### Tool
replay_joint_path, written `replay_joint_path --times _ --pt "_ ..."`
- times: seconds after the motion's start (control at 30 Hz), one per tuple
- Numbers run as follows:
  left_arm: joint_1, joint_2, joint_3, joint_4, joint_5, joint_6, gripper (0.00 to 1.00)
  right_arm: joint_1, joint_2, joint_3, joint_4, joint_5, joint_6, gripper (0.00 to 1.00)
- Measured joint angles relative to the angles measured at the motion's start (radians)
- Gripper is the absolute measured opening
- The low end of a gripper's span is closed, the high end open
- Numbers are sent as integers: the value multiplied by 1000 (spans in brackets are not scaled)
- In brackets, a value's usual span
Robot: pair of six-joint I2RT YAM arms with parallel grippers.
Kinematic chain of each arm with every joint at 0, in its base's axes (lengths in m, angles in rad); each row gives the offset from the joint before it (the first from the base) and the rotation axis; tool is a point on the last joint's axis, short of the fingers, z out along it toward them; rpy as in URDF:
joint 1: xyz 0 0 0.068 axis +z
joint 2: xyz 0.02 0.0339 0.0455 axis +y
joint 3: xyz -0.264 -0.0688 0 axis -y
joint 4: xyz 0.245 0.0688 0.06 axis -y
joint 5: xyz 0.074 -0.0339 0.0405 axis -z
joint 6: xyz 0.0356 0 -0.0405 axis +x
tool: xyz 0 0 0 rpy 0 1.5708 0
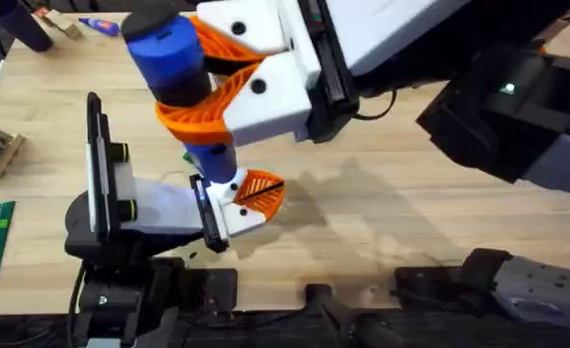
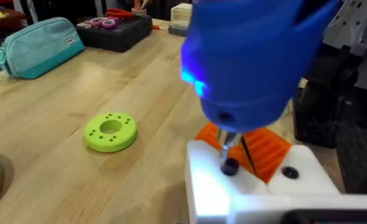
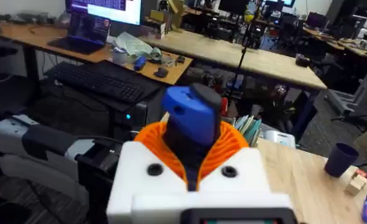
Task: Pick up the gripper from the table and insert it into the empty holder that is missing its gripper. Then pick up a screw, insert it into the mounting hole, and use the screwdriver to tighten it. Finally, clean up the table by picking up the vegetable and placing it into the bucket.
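The right pincer (image 1: pixel 222 82) is clenched on the screwdriver (image 1: pixel 174 58), its orange pads pressed to either side of the thick blue handle just below the black cap. That is the sensible place to hold it: the handle looks rigid and smooth, likely a little slick, and the ribbed pads should bite well there while the slimmer shaft stays free to turn. The tool stands nearly upright, its tip (image 2: pixel 224 152) down at a dark screw (image 2: pixel 230 166) in the white base of the gripper (image 1: pixel 258 190), which sits seated at the end of the holder (image 1: pixel 135 203). The screw is small and would be easy to knock askew, so pressure should stay straight down the shaft. The holder looks stiff and heavy enough to stay put.

The left pincer is shut.

The surface (image 1: pixel 391 174) is pale wood, bare near the work. A green ring (image 2: pixel 111 131) lies apart on it, a teal pouch (image 2: pixel 37 46) farther off. Beyond are desks with a keyboard (image 3: pixel 99 81).
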Motion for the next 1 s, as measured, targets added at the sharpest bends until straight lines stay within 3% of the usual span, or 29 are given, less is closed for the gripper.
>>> replay_joint_path --times 1.0 --pt "0 0 0 0 0 0 9 0 0 0 -42 0 4 49"
